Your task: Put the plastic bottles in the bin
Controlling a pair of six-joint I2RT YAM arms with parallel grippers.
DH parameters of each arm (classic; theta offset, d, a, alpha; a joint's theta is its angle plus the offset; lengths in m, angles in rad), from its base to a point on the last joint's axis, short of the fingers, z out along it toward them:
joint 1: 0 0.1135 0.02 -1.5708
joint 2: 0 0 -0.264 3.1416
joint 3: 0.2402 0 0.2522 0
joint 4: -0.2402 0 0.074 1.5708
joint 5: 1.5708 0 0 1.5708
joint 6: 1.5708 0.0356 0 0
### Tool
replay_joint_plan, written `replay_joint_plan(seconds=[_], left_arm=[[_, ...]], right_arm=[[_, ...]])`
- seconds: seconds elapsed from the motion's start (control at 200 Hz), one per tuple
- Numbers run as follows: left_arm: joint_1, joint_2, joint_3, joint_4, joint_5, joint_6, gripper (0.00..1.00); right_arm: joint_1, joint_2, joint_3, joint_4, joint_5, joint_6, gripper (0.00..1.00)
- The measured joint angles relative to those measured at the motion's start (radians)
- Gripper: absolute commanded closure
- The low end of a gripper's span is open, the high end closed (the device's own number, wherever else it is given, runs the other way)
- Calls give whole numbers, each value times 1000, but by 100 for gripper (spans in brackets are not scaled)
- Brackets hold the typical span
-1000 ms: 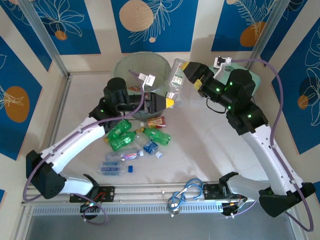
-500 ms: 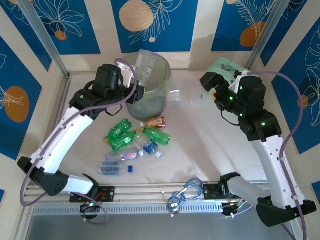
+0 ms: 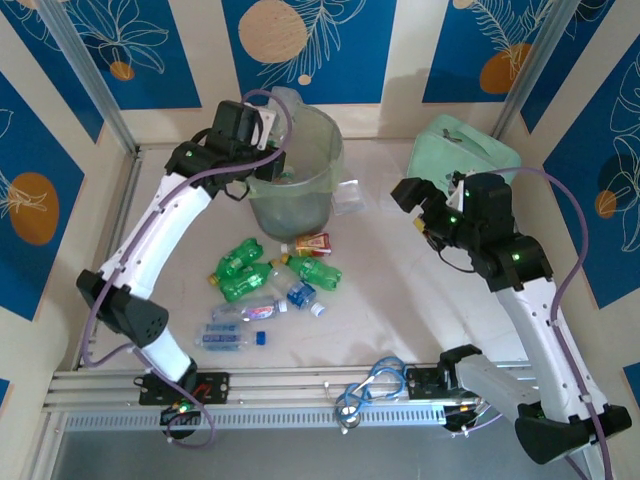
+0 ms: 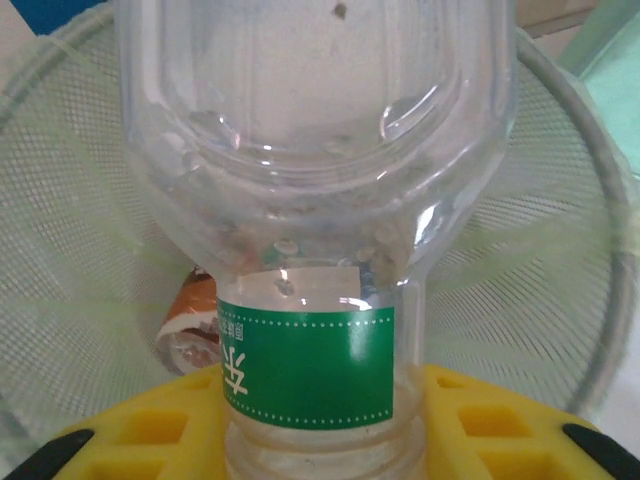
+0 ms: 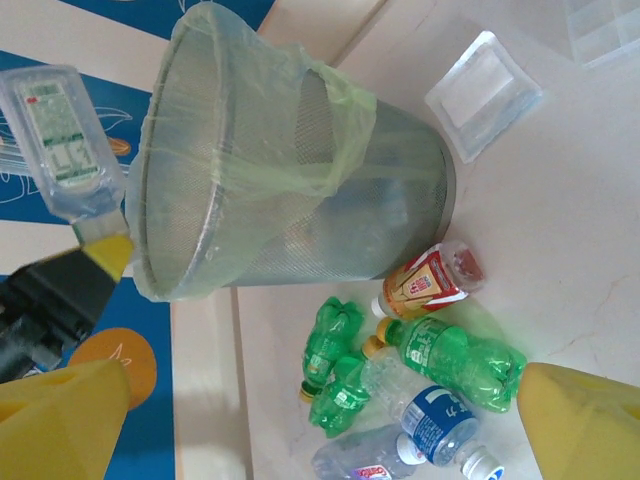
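1. Grip: left gripper (image 4: 320, 440) clamped on one end of a clear green-labelled bottle (image 4: 310, 230), held over the far-left side of the bin (image 3: 300, 195) mouth.
2. Risk: a release this near the rim may clip the bin's edge and bounce the bottle out.
3. Risk: the arm crowds the rim and could tip the bin.
4. Right gripper (image 3: 415, 205): fingers apart, empty, right of the bin. Loose bottles (image 3: 265, 280) wait on the table just near of it.

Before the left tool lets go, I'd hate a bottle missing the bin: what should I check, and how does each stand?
1. Left tool gripping the green-labelled bottle: ok.
2. Bottle above the bin's mouth: ok.
3. Room inside the bin: ok, a brown-labelled bottle at the bottom.
4. Right tool open, away from the bin: ok.
5. Bin standing steady: cannot tell.
6. Table free of bottles: not ok, loose bottles lie near the bin.
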Motion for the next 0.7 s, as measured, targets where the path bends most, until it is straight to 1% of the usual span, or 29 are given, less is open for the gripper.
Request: replay_joint_plan(seconds=[0.1, 0.135, 0.24, 0.5, 0.615, 0.7], left_arm=[[6, 61, 61, -32, -20, 2, 64], [7, 79, 76, -46, -28, 4, 62], [10, 114, 92, -77, -44, 13, 49], [13, 123, 92, -104, -71, 3, 27], [13, 119, 92, -104, -83, -8, 23], [14, 102, 90, -103, -93, -20, 23]], right_arm=[[-5, -15, 0, -5, -5, 0, 0], [-6, -18, 0, -5, -5, 0, 0], [-9, -19, 0, -8, -5, 0, 0], [-11, -19, 0, -10, -5, -1, 0], [-11, -19, -1, -15, -5, -4, 1], [-11, -23, -16, -14, -6, -5, 1]])
